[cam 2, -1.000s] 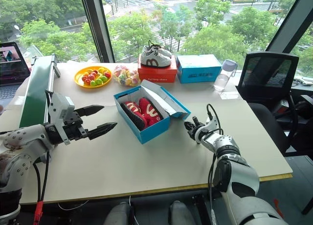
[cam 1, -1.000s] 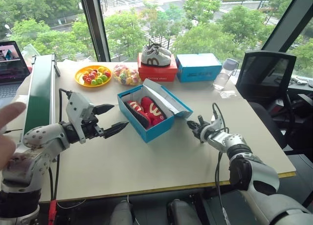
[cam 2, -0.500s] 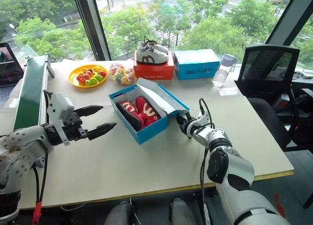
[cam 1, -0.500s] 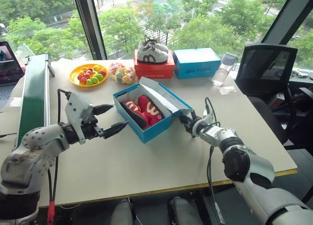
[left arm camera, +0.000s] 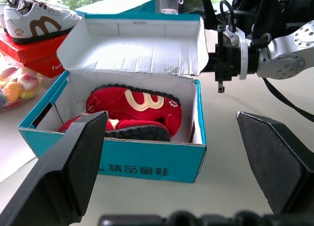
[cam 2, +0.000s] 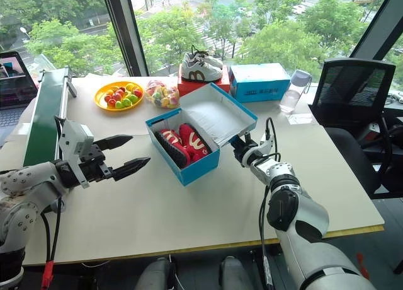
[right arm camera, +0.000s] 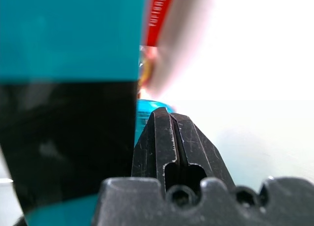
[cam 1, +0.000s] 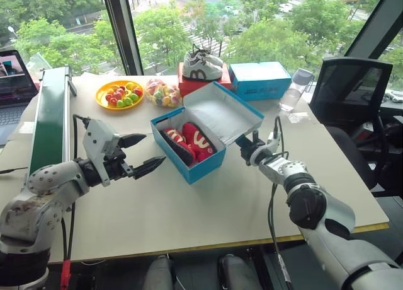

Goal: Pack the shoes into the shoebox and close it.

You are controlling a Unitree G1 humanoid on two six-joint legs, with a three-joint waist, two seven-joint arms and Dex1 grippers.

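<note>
While both shoes point(cam 1: 189, 142) lie side by side inside the shoebox point(cam 1: 195, 169), red uppers and white curved marks facing up, the box stands near the middle of the worktop point(cam 1: 208, 208). Its hinged lid point(cam 1: 221, 113) is raised and tilted back, white underside showing. Right claw point(cam 1: 244, 147) is clenched, fingers pressed together, its tip up against the underside of the lid's outer edge; whether it actually touches I cannot tell. Left claw point(cam 1: 143, 153) is released, fingers spread wide, hovering above the worktop just beside the box's left side, pointing at it. Behind the box: a red box point(cam 1: 200, 87) carrying white-and-grey sneakers point(cam 1: 200, 67), another blue box point(cam 1: 261, 81), a yellow plate point(cam 1: 119, 94) of fruit.
</note>
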